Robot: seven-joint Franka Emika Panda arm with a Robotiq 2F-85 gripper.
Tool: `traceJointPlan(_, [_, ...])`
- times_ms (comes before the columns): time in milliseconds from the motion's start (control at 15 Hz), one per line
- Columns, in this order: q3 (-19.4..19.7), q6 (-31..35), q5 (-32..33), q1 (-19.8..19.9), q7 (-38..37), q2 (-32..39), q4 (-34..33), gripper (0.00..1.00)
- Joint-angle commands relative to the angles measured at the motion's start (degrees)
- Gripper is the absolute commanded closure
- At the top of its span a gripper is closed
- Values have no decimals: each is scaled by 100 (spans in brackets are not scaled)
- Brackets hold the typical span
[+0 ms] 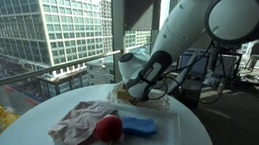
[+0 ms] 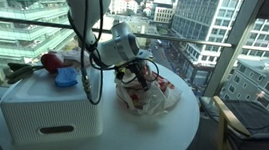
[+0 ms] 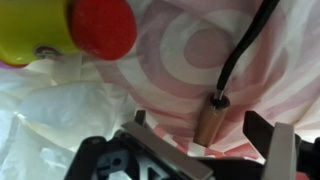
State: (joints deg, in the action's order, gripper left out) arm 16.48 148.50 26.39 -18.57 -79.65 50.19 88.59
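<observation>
My gripper point(image 3: 200, 140) is open, its two dark fingers spread wide, just above a white plastic bag with red rings point(image 3: 200, 50). A black utensil with a brown handle lies between the fingers without touching either. A red and yellow object point(image 3: 80, 25) lies on the bag at the top left. In both exterior views the gripper point(image 1: 137, 90) point(image 2: 125, 72) reaches down into the bag point(image 2: 150, 97) on the round white table point(image 2: 168, 139).
A white box point(image 2: 50, 111) stands on the table and bears a red ball-like thing point(image 2: 50, 61), a blue object point(image 2: 67, 76) and a pinkish cloth point(image 1: 81, 122). Large windows run close behind the table. A chair point(image 2: 255, 123) stands beside it.
</observation>
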Motion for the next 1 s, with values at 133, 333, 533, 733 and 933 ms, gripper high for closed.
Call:
traceJointPlan(133, [-65, -152, -337, 12, 105, 93, -502, 0])
traceJointPlan(333, [-181, -269, -582, 92, 113, 147, -542, 0])
traceJointPlan(533, [-459, -335, -930, 221, 306, -38, -421, 0])
traceJointPlan(733, [-544, -291, -1141, 236, 362, 93, -560, 0])
traceJointPlan(933, [-382, -315, -1056, 156, 305, 279, -701, 0])
